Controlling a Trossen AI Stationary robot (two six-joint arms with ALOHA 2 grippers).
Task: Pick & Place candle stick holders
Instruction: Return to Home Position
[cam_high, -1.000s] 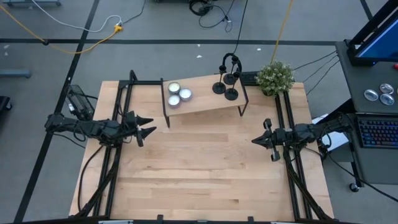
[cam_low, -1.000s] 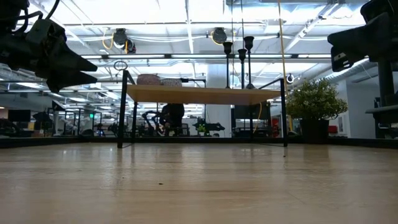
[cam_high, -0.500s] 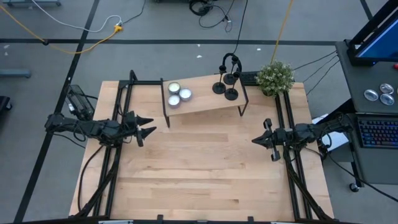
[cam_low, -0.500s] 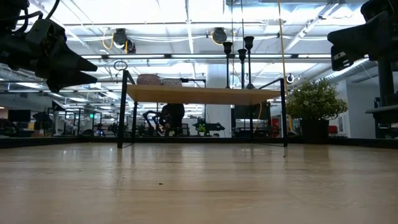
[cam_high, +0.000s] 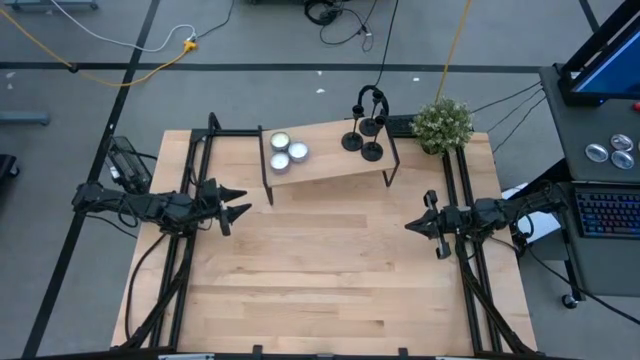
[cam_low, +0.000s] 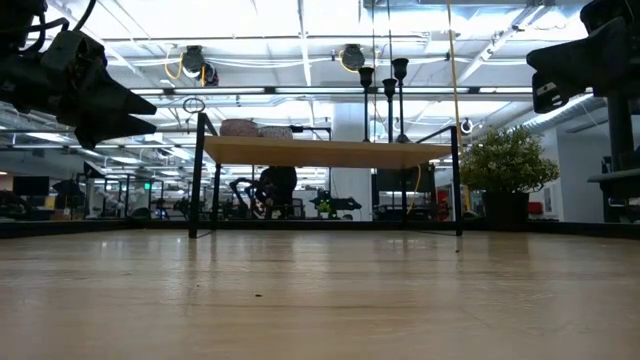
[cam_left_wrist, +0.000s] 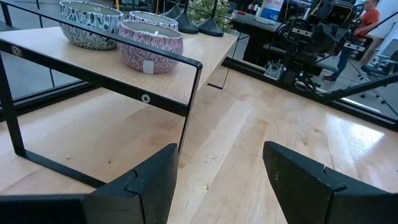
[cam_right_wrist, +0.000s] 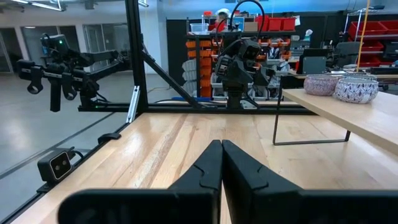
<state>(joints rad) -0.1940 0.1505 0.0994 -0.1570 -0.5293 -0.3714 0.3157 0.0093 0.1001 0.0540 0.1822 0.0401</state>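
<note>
On the shelf (cam_high: 330, 165), at its right end: three holders (cam_high: 352, 142), upright, clustered close together, clear of both arms; in the low view, the same holders (cam_low: 389, 88) standing tall above the shelf top; at the shelf's left end, three tins (cam_high: 286, 150), bunched together; shelf itself along the far edge of the worktop (cam_high: 330, 285), about midway; plant (cam_high: 442, 123) at the far edge toward the right corner, just beside the shelf's right end; left gripper (cam_high: 246, 201) near the left edge, raised above the worktop, pointing inward, fingers (cam_left_wrist: 149, 180) spread apart with nothing between them; right gripper (cam_high: 408, 227) near the right edge, also raised, pointing inward, fingers (cam_right_wrist: 208, 168) pressed together, holding nothing; both grippers well apart from the shelf and from each other.
</note>
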